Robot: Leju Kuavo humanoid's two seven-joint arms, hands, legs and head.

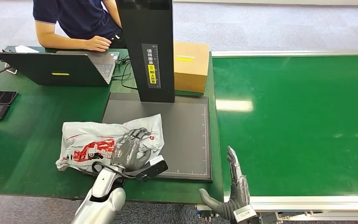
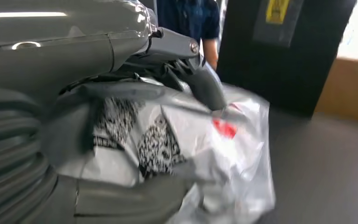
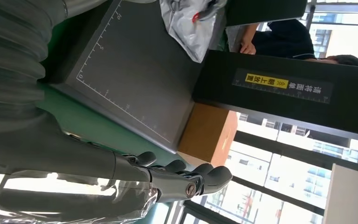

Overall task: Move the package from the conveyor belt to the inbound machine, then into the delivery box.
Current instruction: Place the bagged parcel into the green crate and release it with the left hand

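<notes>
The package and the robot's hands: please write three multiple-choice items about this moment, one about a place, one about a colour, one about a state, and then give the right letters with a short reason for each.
1. Where does the package lie?
A. On the middle of the conveyor belt
B. Partly on the grey platform of the inbound machine, partly on the green table
C. On top of the cardboard box

2. Which colour is the conveyor belt?
A. Green
B. Blue
C. Yellow

3. In which state is the right hand?
A. It holds the package
B. It presses on the laptop
C. It is open and holds nothing

Key: 1 B, the bag overlaps the left edge of the platform. 2 A, the belt surface is plainly green. 3 C, its fingers are apart by the belt's edge, while the left hand grips the package.
</notes>
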